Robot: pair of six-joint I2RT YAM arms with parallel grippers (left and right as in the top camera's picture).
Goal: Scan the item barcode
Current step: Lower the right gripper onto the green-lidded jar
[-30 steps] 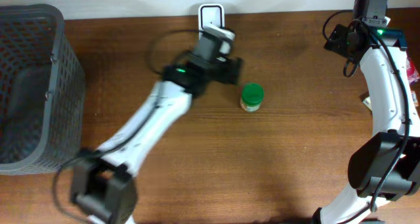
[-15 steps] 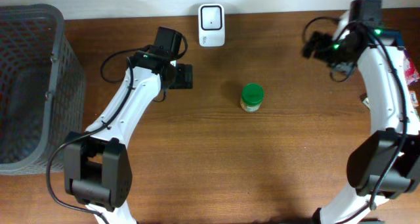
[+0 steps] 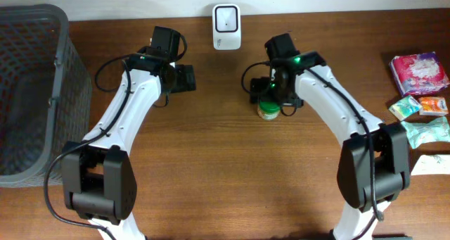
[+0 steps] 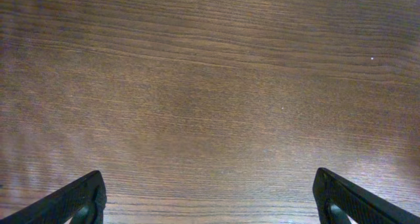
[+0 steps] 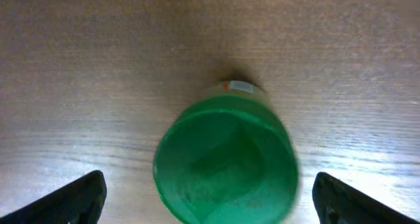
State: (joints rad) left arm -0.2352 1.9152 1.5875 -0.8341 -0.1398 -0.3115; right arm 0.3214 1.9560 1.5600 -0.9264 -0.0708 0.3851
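Green-lidded jar (image 3: 268, 112): stands upright on the wooden table (image 3: 232, 184), mid-width and toward the back edge. It is near the scanner, off to that unit's front right.
Jar vs right gripper (image 3: 271, 92): the gripper hangs directly over the jar and hides part of the lid from overhead. In the right wrist view the lid (image 5: 223, 161) sits centred between the two fingertips, apart from both.
Right gripper state: jaws spread wide, pinching nothing.
Writing: small white tag with a red mark (image 5: 237, 87) on the jar's side just under the lid rim, too small to read.
Jar look: round, bright green lid with a shallow recessed top. The body below is pale and yellowish in the overhead view.
Scanner (image 3: 226, 17): white, at the back edge of the table, with a dark-outlined rounded square on its face.
Left gripper (image 3: 184, 79): jaws spread wide and empty, over bare wood, left of the jar and well apart from it.
Basket (image 3: 67, 71): dark grey mesh, at the left edge.
Packets: pink pack (image 3: 420, 72) and smaller sachets (image 3: 418, 106) at the right edge, print not legible.
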